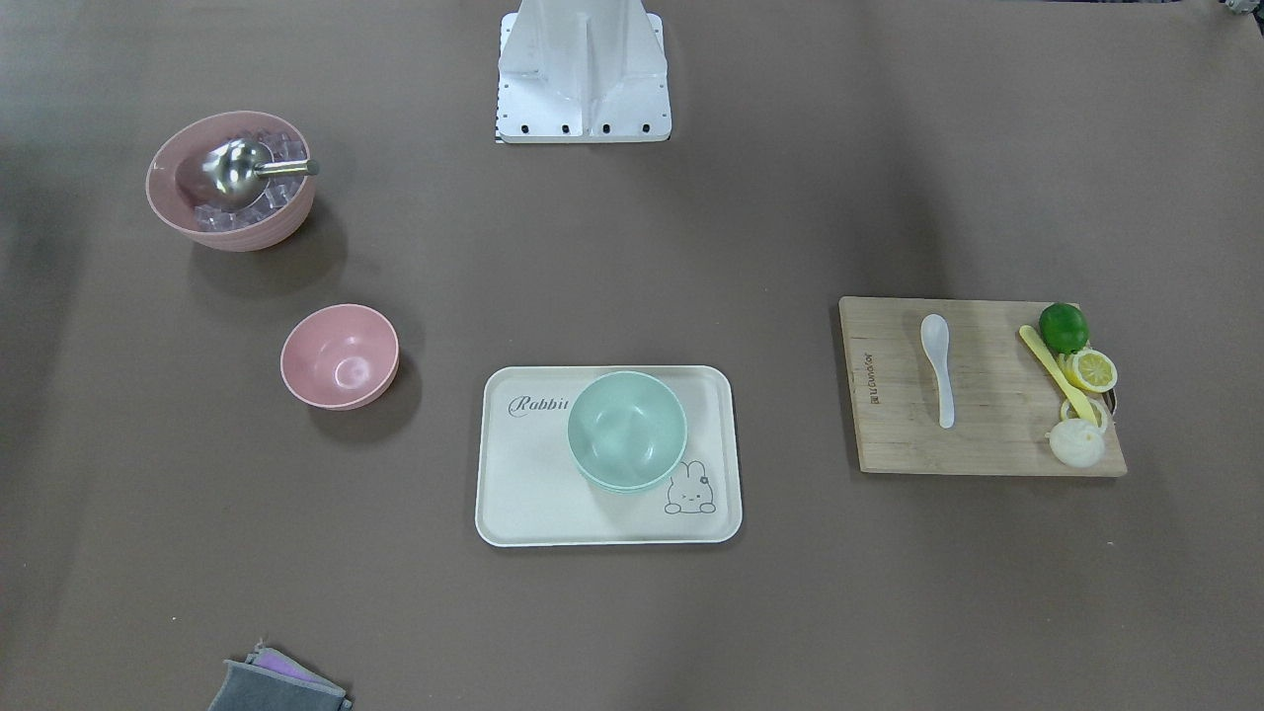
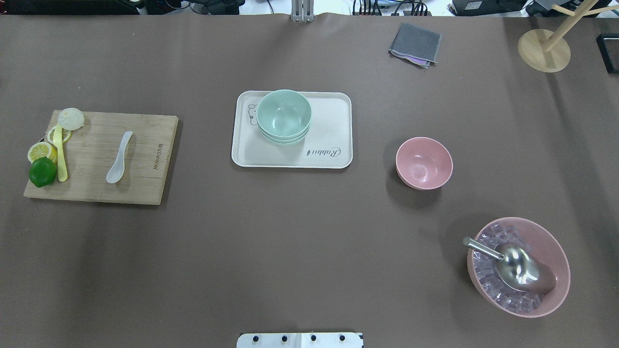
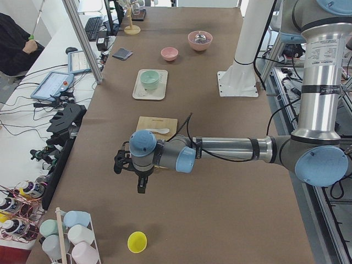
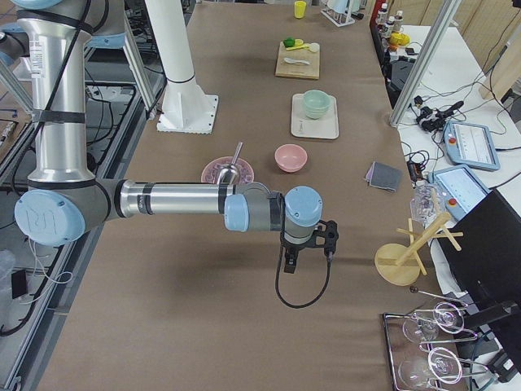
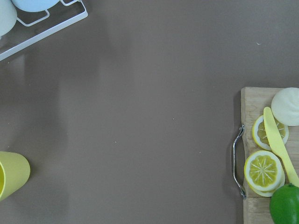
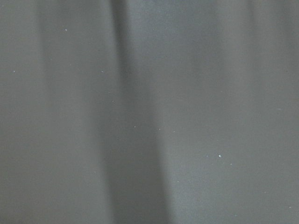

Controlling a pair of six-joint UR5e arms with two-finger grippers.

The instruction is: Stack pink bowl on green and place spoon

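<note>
The small pink bowl (image 1: pixel 340 356) (image 2: pixel 424 163) stands upright and empty on the brown table, apart from the tray. The mint-green bowl (image 1: pixel 626 431) (image 2: pixel 284 116) sits on a cream tray (image 1: pixel 523 494) (image 2: pixel 329 121), with more green rims nested under it. The white spoon (image 1: pixel 939 365) (image 2: pixel 119 158) lies on a wooden cutting board (image 1: pixel 987 444) (image 2: pixel 145 188). My left gripper (image 3: pixel 140 184) hovers beyond the board's end, far from the spoon. My right gripper (image 4: pixel 291 261) hangs past the pink bowl's side of the table. Both show only in the side views, so I cannot tell their state.
A large pink bowl (image 2: pixel 563 270) holds ice cubes and a steel scoop (image 2: pixel 520 268). A lime (image 1: pixel 1064 326), lemon slices and a yellow utensil share the board. A grey cloth (image 2: pixel 415 44), a wooden stand (image 2: pixel 544 50) and a yellow cup (image 3: pixel 137 241) lie at the table's edges.
</note>
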